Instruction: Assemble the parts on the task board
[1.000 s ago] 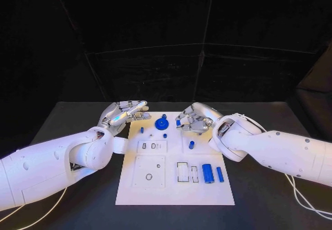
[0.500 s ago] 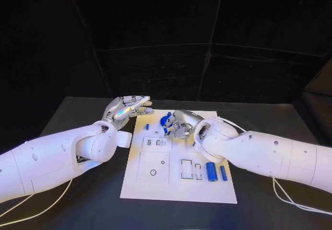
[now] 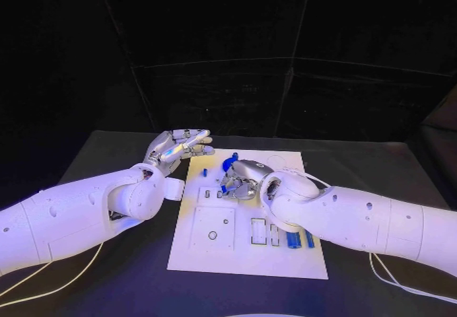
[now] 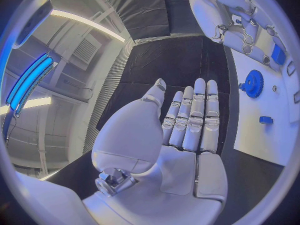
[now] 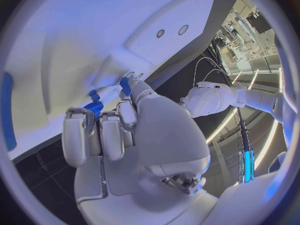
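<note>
The white task board (image 3: 243, 261) lies in the middle of the black table. My right hand (image 3: 243, 178) hovers over its far middle, fingers curled, pinching a small blue part (image 5: 125, 85) at the fingertips, just above the small slots (image 3: 208, 194). A blue gear (image 3: 230, 163) stands on the board behind that hand, partly hidden by it, and shows as a blue gear (image 4: 253, 82) in the left wrist view. A small blue peg (image 3: 203, 173) stands near the board's left edge. My left hand (image 3: 177, 147) is held flat with fingers straight and apart beside the board's far left corner, holding nothing.
Two blue cylinders (image 3: 294, 239) lie beside empty recesses near the board's right side, partly under my right forearm (image 3: 352, 218). A square recessed plate (image 3: 211, 231) and narrow rectangular slots (image 3: 258, 231) sit in the board's near half. Black table (image 3: 105, 277) surrounds the board.
My right hand has moved from the board's far right side leftward and nearer, to above the small slots, still holding the blue part. The left hand has barely moved.
</note>
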Controlling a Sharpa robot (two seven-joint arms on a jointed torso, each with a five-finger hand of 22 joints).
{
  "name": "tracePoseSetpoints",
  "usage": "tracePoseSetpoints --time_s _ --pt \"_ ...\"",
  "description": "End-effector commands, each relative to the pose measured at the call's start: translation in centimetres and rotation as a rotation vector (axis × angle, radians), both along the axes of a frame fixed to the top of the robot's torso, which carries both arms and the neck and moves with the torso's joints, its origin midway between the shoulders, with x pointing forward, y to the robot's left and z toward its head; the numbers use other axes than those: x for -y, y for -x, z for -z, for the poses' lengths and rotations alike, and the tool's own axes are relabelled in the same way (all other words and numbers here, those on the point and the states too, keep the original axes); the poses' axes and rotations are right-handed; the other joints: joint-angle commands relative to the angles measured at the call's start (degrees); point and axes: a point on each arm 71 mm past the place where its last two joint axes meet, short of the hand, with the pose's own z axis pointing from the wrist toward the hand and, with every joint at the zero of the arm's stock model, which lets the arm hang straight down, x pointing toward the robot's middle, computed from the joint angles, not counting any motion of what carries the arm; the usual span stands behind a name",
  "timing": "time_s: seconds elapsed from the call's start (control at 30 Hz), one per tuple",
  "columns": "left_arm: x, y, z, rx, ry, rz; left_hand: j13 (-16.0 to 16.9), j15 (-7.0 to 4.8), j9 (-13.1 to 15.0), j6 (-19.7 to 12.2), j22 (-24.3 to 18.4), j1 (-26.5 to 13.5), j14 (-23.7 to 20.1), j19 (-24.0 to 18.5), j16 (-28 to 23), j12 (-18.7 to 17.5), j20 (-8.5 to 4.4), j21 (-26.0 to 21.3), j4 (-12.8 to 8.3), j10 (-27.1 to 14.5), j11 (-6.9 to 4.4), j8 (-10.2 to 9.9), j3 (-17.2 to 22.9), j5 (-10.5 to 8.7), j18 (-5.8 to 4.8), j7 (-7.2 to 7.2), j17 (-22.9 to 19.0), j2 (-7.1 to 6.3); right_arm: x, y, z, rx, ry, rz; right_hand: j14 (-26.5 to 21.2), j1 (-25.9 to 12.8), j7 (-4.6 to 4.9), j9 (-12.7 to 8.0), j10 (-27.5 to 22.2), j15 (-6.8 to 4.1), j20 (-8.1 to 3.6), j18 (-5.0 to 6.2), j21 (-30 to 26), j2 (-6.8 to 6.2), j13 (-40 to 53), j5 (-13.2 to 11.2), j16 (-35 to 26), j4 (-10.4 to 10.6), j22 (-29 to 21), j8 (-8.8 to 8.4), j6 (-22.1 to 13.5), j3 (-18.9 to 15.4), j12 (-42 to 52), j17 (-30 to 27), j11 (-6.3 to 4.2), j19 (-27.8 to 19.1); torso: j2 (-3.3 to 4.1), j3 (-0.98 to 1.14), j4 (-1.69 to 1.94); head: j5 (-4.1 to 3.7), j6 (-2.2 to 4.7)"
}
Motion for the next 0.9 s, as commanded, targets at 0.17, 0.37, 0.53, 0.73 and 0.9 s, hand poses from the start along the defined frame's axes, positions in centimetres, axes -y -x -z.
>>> tracePoseSetpoints --time_s 0.17,0.37,0.53,0.73,0.9 --pt "0.11 -0.04 -0.22 0.016 0.006 0.008 -0.1 0.00 0.0 0.4 -0.1 0.2 0.4 0.5 -0.2 -0.4 0.10 -0.3 -0.4 0.4 0.13 0.0 0.1 0.03 0.86 0.14 0.1 0.53 -0.28 0.07 0.22 0.012 0.031 -0.011 4.1 -0.7 -0.73 0.1 0.1 -0.37 -0.08 -0.65 0.2 -0.12 0.0 0.3 -0.2 0.1 6.8 0.18 1.6 0.4 -0.2 5.1 -0.36 0.4 -0.03 0.03 0.03 0.21 -0.30" --pt "0.12 -0.05 -0.22 0.016 0.006 0.009 -0.1 0.00 0.0 0.4 -0.1 0.2 0.4 0.5 -0.2 -0.4 0.10 -0.3 -0.4 0.4 0.13 0.0 0.1 0.03 0.86 0.14 0.1 0.53 -0.10 0.08 0.46 0.007 0.035 -0.008 4.1 -0.7 -0.73 0.1 0.1 -0.37 -0.08 -0.65 0.2 -0.12 0.0 0.3 -0.2 0.1 6.8 0.18 1.6 0.4 -0.2 5.1 -0.36 0.4 -0.01 0.07 0.00 0.16 -0.41" --pt "0.09 -0.06 -0.21 0.015 0.005 0.008 -0.1 0.00 0.0 0.4 -0.1 0.2 0.4 0.5 -0.2 -0.4 0.10 -0.3 -0.4 0.4 0.13 0.0 0.1 0.03 0.86 0.14 0.1 0.53 0.07 0.11 0.64 -0.002 0.045 -0.007 4.1 -1.0 -0.72 0.1 0.2 -0.37 -0.08 -0.65 0.2 -0.26 0.1 0.3 -0.2 0.1 6.8 0.13 1.6 0.4 -0.2 5.2 -0.35 0.4 0.00 0.07 -0.03 0.22 -0.43" --pt "0.08 -0.06 -0.20 0.015 0.005 0.009 -0.1 -0.02 -0.1 0.4 -0.1 0.2 0.4 0.5 -0.3 -0.4 0.09 -0.3 -0.5 0.4 0.09 0.0 0.1 0.01 0.86 0.10 0.1 0.60 0.28 0.12 0.87 -0.015 0.068 -0.007 4.1 -1.1 -0.70 0.0 0.2 -0.36 -0.08 -0.65 0.2 -0.37 0.0 0.3 -0.2 0.2 6.8 0.08 1.5 0.5 -0.3 5.1 -0.34 0.4 0.03 0.07 0.00 0.26 -0.49" --pt "0.05 -0.07 -0.20 0.014 0.005 0.008 -0.1 -0.02 -0.1 0.4 -0.1 0.2 0.4 0.5 -0.3 -0.4 0.09 -0.3 -0.5 0.4 0.09 0.0 0.1 0.01 0.86 0.10 0.1 0.60 0.35 0.13 1.02 -0.022 0.089 -0.012 4.0 -1.4 -0.65 0.0 0.1 -0.35 -0.07 -0.63 0.2 -0.68 -0.1 0.3 -0.3 0.1 6.7 -0.07 1.4 0.5 -0.4 5.0 -0.31 0.3 0.01 0.05 0.01 0.31 -0.61"
